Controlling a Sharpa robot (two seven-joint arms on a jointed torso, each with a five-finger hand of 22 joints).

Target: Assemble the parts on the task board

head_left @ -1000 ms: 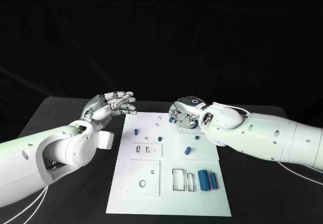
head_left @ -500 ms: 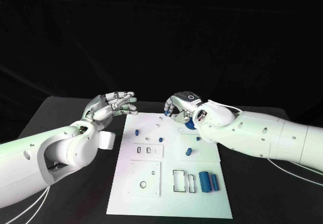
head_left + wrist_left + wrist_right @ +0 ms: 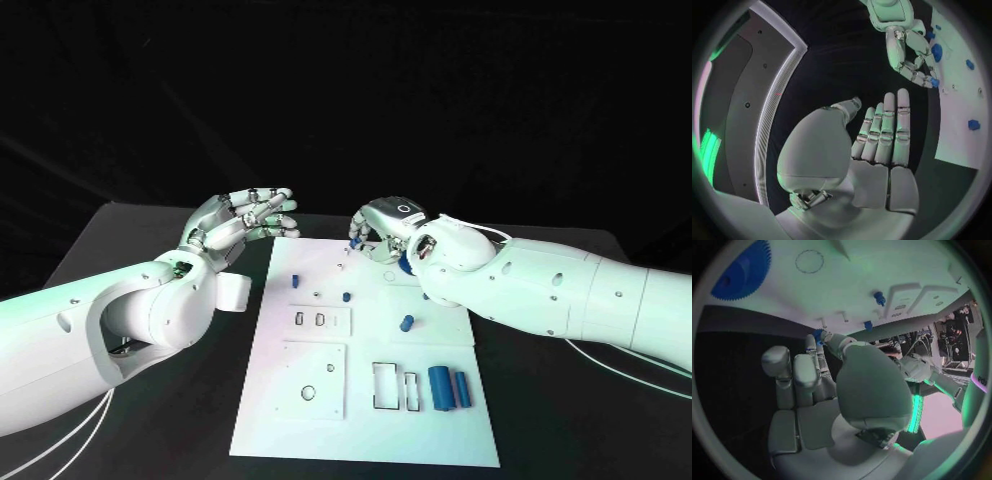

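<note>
You see a black table (image 3: 130, 240) carrying the white rectangular task board (image 3: 368, 420), with small blue parts (image 3: 444, 387) lying on it. The left hand (image 3: 242, 222) hovers beside the board's far corner, fingers apart, holding nothing. Your right wrist view shows the right hand (image 3: 384, 236) pinching a small blue peg (image 3: 817, 335) at its fingertips, and a blue toothed gear (image 3: 743, 271) on the board.

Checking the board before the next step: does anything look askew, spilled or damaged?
Nothing stands out. The board lies flat and looks whole; blue parts sit on it, two cylinders side by side near the front. The right hand pinches a small blue part at the far end; the left hand hovers empty beside it.
</note>
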